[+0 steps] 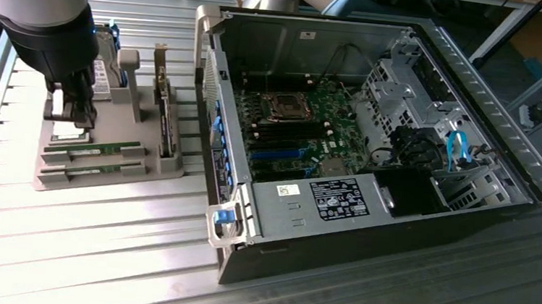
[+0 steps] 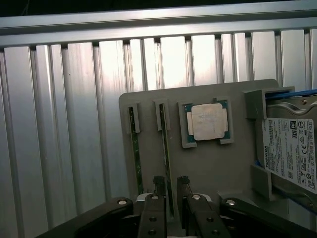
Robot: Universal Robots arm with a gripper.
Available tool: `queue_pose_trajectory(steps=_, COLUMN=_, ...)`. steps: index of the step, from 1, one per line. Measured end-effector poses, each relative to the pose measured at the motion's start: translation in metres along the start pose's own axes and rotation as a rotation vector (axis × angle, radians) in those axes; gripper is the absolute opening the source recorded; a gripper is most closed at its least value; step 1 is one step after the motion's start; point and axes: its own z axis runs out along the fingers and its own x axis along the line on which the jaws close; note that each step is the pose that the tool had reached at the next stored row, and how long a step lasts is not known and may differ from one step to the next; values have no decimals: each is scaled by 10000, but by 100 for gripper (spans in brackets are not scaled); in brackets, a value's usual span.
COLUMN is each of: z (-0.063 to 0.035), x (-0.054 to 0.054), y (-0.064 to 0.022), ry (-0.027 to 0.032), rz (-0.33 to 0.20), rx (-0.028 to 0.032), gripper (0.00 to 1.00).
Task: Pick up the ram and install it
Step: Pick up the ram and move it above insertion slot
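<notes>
So the black metal fingers [image 2: 158,184] are parted and hang above the ram, a long thin green circuit-board stick [image 2: 165,144] standing on edge in a slot of the flat grey plastic holder tray [image 2: 208,168]. There's a sliver of gap on each side of the stick, so as far as I can see they're lined up over one end of it, not down around it yet. The ram's in the tray, not in the computer yet. Just beside the ram on one side, a second thin green stick [image 2: 133,148] stands on edge in its own slot, parallel to the first and not touching it. A bit past the fingertips on the other side is the square silver processor chip with a green border [image 2: 208,121], lying flat in its grey pocket. Further off on that same side is the boxy silver hard drive with a white printed label [image 2: 292,153], propped between grey brackets at the tray's edge. The tray lies on the ribbed aluminium desk [image 2: 59,124], which runs on beyond the fingers. In the exterior view the fat grey and black arm [image 1: 45,11] comes down over the tray. Well apart from the fingers, on the exterior view's right, the open black and silver computer case [image 1: 360,253] lies on its side with its green motherboard [image 1: 302,125] showing.
</notes>
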Motion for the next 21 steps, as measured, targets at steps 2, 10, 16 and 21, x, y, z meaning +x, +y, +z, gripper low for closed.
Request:
queue_pose_trajectory(steps=2, z=11, x=0, y=0, ry=0, rz=0, rx=0, gripper=24)
queue_pose_trajectory(steps=10, z=40, x=1, y=-1, ry=-1, rz=0, rx=1, gripper=24)
queue_pose_trajectory(steps=16, z=61, x=1, y=-1, ry=-1, rz=0, rx=1, gripper=24)
queue_pose_trajectory(steps=21, z=69, x=2, y=-1, ry=-1, rz=0, rx=1, gripper=24)
